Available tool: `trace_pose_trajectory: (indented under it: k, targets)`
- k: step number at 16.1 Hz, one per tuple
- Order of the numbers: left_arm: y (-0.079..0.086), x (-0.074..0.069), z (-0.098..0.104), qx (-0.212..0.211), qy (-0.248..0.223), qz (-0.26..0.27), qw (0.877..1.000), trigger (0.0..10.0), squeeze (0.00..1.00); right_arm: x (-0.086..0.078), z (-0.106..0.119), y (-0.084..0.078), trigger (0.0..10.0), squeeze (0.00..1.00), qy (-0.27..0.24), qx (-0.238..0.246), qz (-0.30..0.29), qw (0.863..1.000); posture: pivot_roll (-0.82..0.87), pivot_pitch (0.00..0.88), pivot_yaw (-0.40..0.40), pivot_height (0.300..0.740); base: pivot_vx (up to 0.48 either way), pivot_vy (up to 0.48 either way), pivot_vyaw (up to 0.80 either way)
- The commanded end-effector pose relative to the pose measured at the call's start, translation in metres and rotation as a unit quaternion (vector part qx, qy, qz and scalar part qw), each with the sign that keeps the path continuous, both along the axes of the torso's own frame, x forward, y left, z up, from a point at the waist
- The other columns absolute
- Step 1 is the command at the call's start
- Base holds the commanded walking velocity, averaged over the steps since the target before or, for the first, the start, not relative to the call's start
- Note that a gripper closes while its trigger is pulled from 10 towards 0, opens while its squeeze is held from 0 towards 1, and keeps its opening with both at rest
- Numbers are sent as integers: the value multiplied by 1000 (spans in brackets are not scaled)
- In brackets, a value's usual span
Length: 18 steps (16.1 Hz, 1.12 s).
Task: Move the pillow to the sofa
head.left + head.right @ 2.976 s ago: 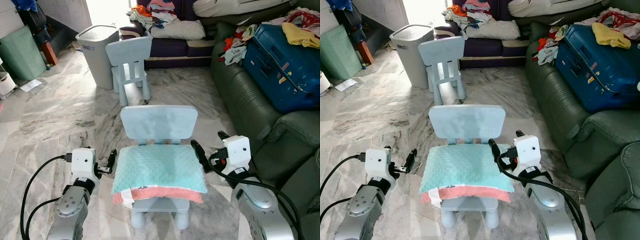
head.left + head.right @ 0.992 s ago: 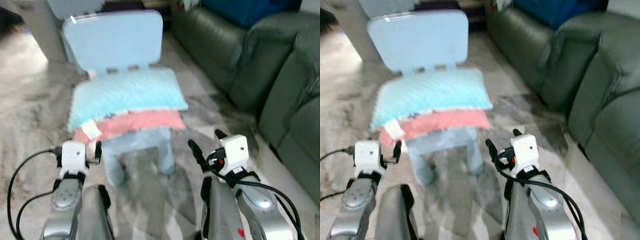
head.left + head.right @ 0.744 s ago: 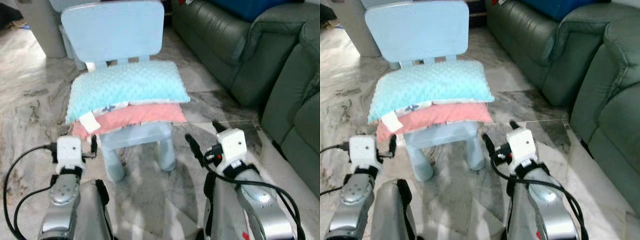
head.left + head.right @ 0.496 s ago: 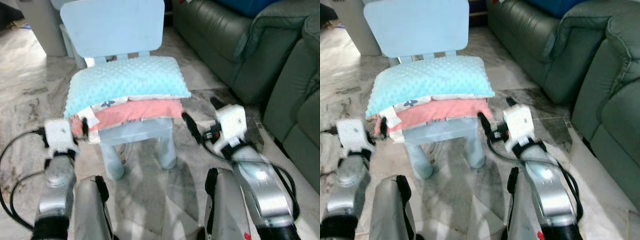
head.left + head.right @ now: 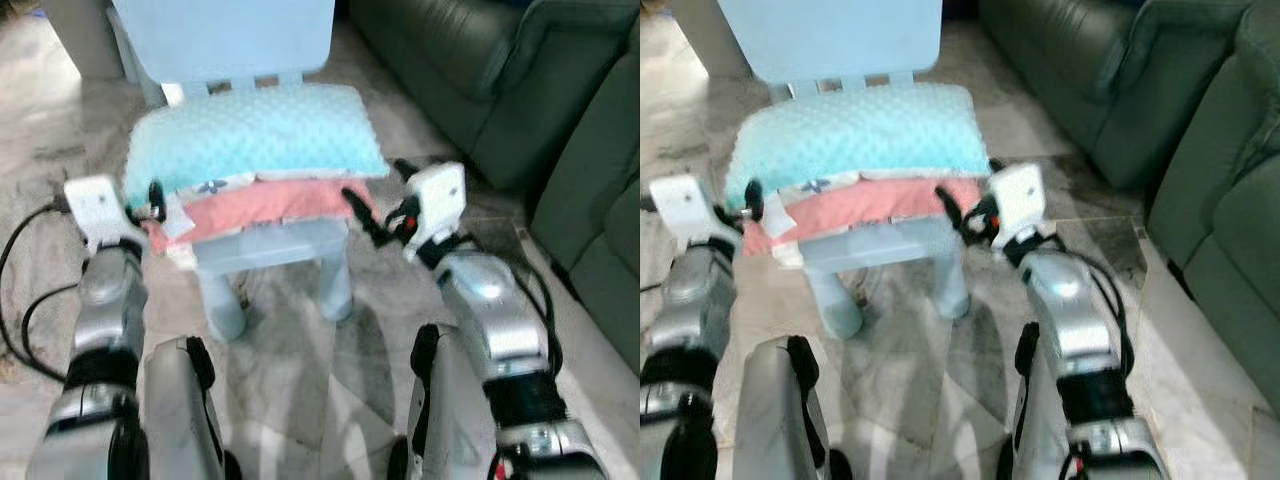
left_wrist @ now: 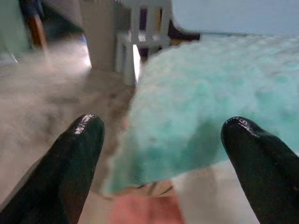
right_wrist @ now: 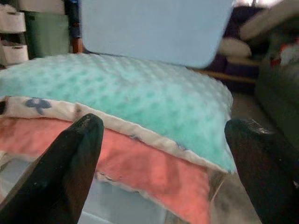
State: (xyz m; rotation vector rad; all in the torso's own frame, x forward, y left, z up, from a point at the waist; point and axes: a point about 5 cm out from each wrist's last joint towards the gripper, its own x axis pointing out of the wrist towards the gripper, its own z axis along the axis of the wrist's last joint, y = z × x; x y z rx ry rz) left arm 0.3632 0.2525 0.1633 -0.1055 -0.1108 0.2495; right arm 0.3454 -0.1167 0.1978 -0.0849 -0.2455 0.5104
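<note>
On the small blue chair [image 5: 262,243] sits the teal pillow [image 5: 255,138], soft and light, so we'd squeeze its two ends between left pincer [image 5: 152,196] and right pincer [image 5: 362,212], both spread apart.

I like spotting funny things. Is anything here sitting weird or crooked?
Yes. Two pillows, a teal pillow on a pink pillow, are stacked on a small blue chair. They spill past the seat's edges, and a white tag dangles off the left corner.
</note>
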Motion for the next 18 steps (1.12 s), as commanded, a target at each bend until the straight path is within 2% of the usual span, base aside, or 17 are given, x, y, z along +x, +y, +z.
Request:
trace_pose_trajectory:
  k: [1, 3, 4, 6, 10, 11, 14, 15, 16, 18]
  targets:
    - [4, 8, 6, -32, 4, -3, 999, 10000, 0, 13, 11, -10, 10000, 0, 3, 28, -8, 1000, -121, 208, 25, 365, 0, 0, 0]
    - [1, 19, 24, -55, -15, -17, 998, 10000, 0, 31, 30, -23, 10000, 0, -3, 39, -23, 999, -112, 246, 27, 365, 0, 0, 0]
    - [1, 24, 36, -33, -21, -14, 999, 10000, 0, 39, 40, -29, 10000, 0, -3, 55, -23, 998, -109, 257, 28, 365, 0, 0, 0]
    - [6, 30, 50, -58, -31, -6, 998, 10000, 0, 51, 50, -38, 10000, 0, 15, 88, -32, 995, -97, 281, 31, 365, 0, 0, 0]
    - [24, 34, 84, -63, -63, 16, 996, 10000, 0, 65, 58, -34, 10000, 0, 64, 165, 14, 984, -58, 320, 44, 365, 0, 0, 0]
    - [27, 34, 87, -58, -59, 20, 996, 10000, 0, 67, 61, -32, 10000, 0, 64, 164, 17, 984, -46, 322, 44, 365, 0, 0, 0]
    - [37, 32, 91, -70, -63, 34, 995, 10000, 0, 71, 69, -26, 10000, 0, 74, 230, 44, 969, -34, 330, 47, 365, 0, 0, 0]
    - [40, 30, 94, -61, -72, 40, 995, 10000, 0, 71, 72, -25, 10000, 0, 74, 246, 54, 965, -32, 332, 50, 365, 0, 0, 0]
    - [42, 28, 97, -16, -78, 55, 995, 10000, 0, 71, 79, -28, 10000, 0, 58, 244, 60, 966, -21, 320, 53, 365, 0, 0, 0]
    - [43, 25, 92, -1, -79, 58, 995, 10000, 0, 71, 83, -33, 10000, 0, 46, 253, 55, 965, -25, 312, 55, 365, 0, 0, 0]
